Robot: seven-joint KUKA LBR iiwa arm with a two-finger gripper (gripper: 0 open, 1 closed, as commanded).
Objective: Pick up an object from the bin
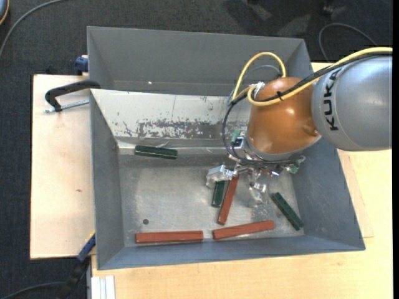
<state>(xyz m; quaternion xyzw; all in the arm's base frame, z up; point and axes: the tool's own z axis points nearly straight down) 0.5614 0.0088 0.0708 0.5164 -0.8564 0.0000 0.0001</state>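
- The end effector [240, 182] sits low in the right half of the grey metal bin [105, 185], under the robot's orange wrist cover [280, 120]. Its silvery fingers [219, 173] look spread, one to each side. The cover shadows them, so we read this with some caution.
- Between them is the upper end of a long red-brown flat stick [226, 205], which slants down toward the bin's near wall. We see nothing pinched on it.
- A short dark green bar [216, 194] lies just left of that stick. We cannot tell whether the two touch.
- A longer dark green bar [287, 210] lies slanted on the floor to the right of the end effector, apart from it.
- Farther out, a second red-brown stick [243, 229] and a third red-brown stick [169, 236] lie along the near wall.
- A dark green bar by the far wall [156, 152] lies well apart on the left.
- We judge the step in hand to be the placing of the end effector over its target, just before the grasp. Nothing is lifted yet.
- The next move calls for closing squarely across the slanted stick's narrow width while keeping the short green bar out of the closure.
- After that comes a straight lift. Since we would grip the stick near one end, we expect it may swing or slip.
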